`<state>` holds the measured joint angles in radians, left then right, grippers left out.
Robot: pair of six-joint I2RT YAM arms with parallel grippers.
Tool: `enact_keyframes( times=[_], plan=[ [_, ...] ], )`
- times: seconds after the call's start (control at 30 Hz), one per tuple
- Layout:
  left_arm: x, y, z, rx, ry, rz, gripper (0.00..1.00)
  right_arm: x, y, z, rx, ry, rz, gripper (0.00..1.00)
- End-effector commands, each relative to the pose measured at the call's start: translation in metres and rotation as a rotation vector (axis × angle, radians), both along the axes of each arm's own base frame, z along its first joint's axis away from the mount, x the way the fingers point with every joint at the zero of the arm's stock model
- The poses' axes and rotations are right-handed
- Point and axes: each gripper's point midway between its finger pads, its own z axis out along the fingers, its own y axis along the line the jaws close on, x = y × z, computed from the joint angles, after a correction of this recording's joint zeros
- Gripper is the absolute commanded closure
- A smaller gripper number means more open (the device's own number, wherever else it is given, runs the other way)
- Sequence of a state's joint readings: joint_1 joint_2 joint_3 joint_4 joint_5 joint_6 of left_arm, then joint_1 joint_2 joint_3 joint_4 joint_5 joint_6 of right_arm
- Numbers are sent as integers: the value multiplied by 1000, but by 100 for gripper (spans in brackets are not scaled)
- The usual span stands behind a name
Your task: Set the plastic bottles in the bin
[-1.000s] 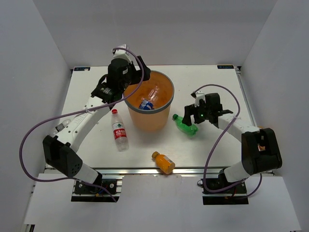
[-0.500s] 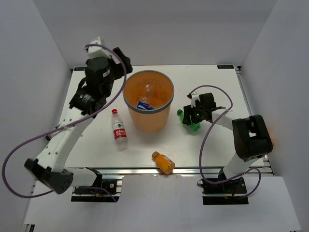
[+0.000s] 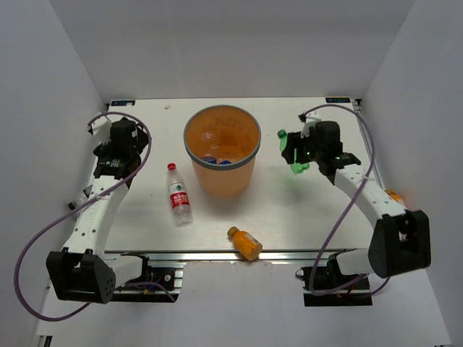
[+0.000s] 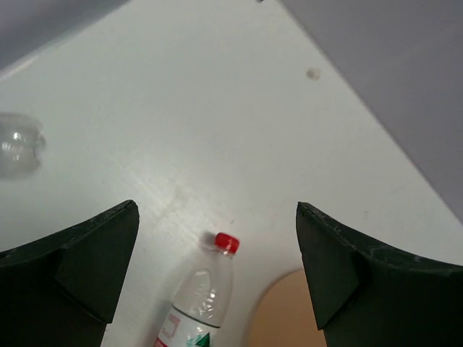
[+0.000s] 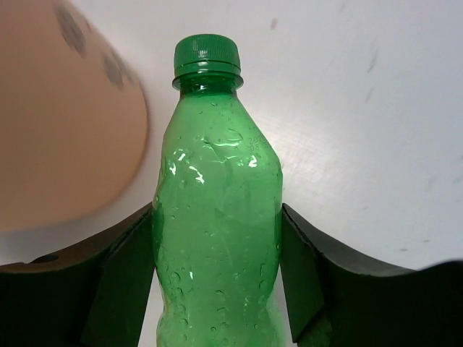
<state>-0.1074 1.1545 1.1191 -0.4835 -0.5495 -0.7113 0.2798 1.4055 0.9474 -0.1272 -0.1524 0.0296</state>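
Note:
The bin (image 3: 189,155), an orange bucket with a grey rim, stands mid-table with blue-labelled bottles (image 3: 218,160) lying at its bottom. My right gripper (image 3: 302,153) (image 5: 217,242) is shut on the green bottle (image 3: 292,155) (image 5: 217,173), held right of the bin, cap toward it. The bin's wall (image 5: 65,130) shows blurred at the left of the right wrist view. A clear red-capped bottle (image 3: 179,195) (image 4: 199,293) lies left of the bin. The orange bottle (image 3: 245,243) lies near the front edge. My left gripper (image 3: 124,144) (image 4: 217,210) stands open, above and left of the red-capped bottle.
White walls close in the table at the back and both sides. The bin's orange edge (image 4: 278,311) shows at the bottom of the left wrist view. A blurred clear object (image 4: 18,144) sits at that view's left edge.
The right gripper closed on the green bottle and carried it up and back, beside the bin. The left arm swung away from over the bin to the table's left side.

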Motion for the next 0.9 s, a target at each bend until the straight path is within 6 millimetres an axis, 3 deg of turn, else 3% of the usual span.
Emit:
enact_keyframes(
  times=[0.0, 0.03, 0.07, 0.1, 0.2, 0.27, 0.3, 0.43, 0.5, 0.53, 0.57, 0.6, 0.63, 0.67, 0.77, 0.87],
  plan=[
    [-12, 8, -37, -109, 46, 72, 2, 18, -16, 81, 61, -184, -118, 84],
    [-17, 11, -51, -116, 69, 84, 2, 18, -21, 108, 79, -246, -150, 85],
    [-21, 13, -57, -123, 76, 96, 2, 21, -22, 116, 83, -268, -157, 84],
    [-24, 15, -62, -137, 79, 109, 2, 18, -22, 139, 101, -322, -155, 85],
    [-35, 15, -86, -151, 128, 112, 2, 11, -11, 206, 162, -454, -76, 84],
    [-38, 11, -98, -166, 144, 93, 2, 1, 5, 232, 203, -482, 35, 85],
    [-42, 9, -109, -178, 164, 91, 2, -5, 14, 260, 236, -531, 88, 85],
    [-46, -4, -129, -221, 201, 36, 2, -36, 70, 296, 338, -547, 384, 87],
    [-43, -15, -134, -251, 203, -21, 2, -35, 96, 289, 320, -524, 454, 87],
    [-47, -19, -143, -263, 222, -40, 2, -51, 123, 301, 330, -544, 531, 86],
    [-47, -28, -148, -292, 235, -83, 2, -51, 137, 299, 321, -536, 542, 85],
    [-45, -32, -150, -294, 230, -112, 2, -46, 155, 279, 312, -471, 568, 84],
    [-49, -37, -159, -310, 250, -133, 2, -57, 175, 286, 331, -471, 626, 79],
    [-50, -42, -163, -324, 254, -159, 2, -49, 191, 268, 323, -422, 645, 74],
    [-51, -57, -171, -364, 261, -236, 2, -35, 216, 244, 339, -332, 663, 55],
    [-55, -63, -175, -369, 274, -273, 2, -31, 227, 226, 339, -244, 693, 31]
  ],
)
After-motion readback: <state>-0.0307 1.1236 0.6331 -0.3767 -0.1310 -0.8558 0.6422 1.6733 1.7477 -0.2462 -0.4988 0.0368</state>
